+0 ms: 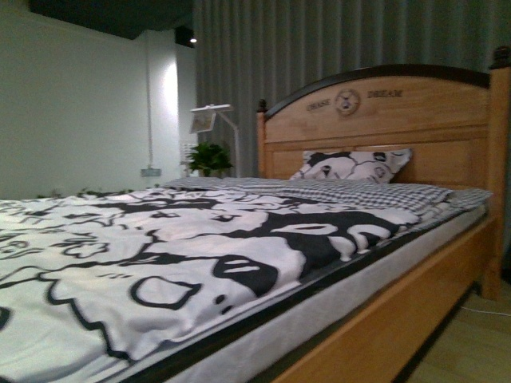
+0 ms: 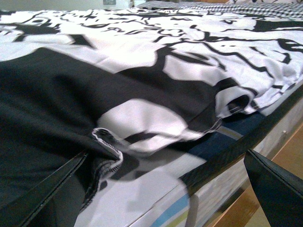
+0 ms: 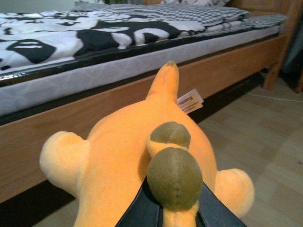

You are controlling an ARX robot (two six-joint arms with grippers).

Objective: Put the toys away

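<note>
Orange plush toy (image 3: 137, 156) seemingly in right gripper (image 3: 177, 210), beside bed (image 3: 71, 118).

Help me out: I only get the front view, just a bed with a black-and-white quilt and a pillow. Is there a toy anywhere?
Observer: Yes. The right wrist view shows an orange plush toy gripped between the right tool's dark fingers.
Operator: Is it on the bed?
Observer: No, it is off the bed, beside the wooden side rail, with the floor behind it.
Operator: And the other arm?
Observer: The left tool is open, its fingers apart over the edge of the quilt, holding nothing.
</note>
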